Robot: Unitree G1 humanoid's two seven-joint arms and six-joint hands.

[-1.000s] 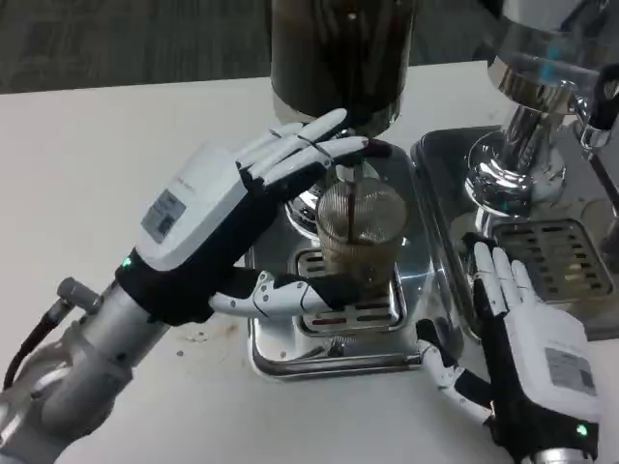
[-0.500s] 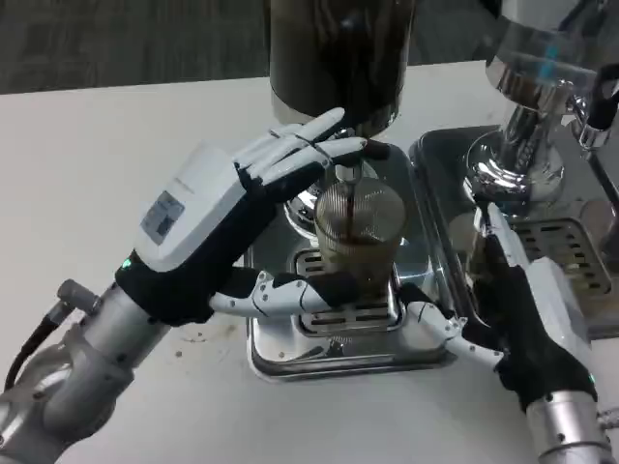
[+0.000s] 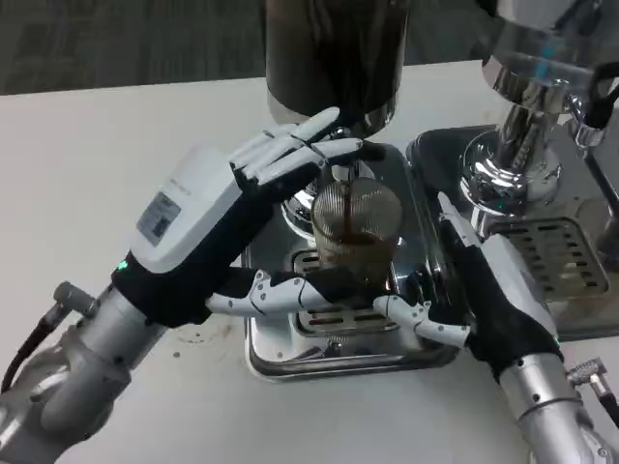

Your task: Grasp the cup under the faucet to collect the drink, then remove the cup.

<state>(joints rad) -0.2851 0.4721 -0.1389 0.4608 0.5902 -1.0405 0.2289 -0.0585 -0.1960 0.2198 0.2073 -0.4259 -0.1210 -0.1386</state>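
The cup [image 3: 356, 230] stands between the left hand [image 3: 208, 227]'s spread fingers [image 3: 290, 155], ungripped.

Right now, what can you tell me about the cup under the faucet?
The cup is clear, ribbed glass or plastic, standing upright on the slotted grate of the steel drip tray, directly beneath the dispenser's faucet. Dark drink fills its lower part. The left hand arches over it, fingers by the faucet at its rim, thumb along its base. The right hand sits beside it on the right; contact cannot be told.
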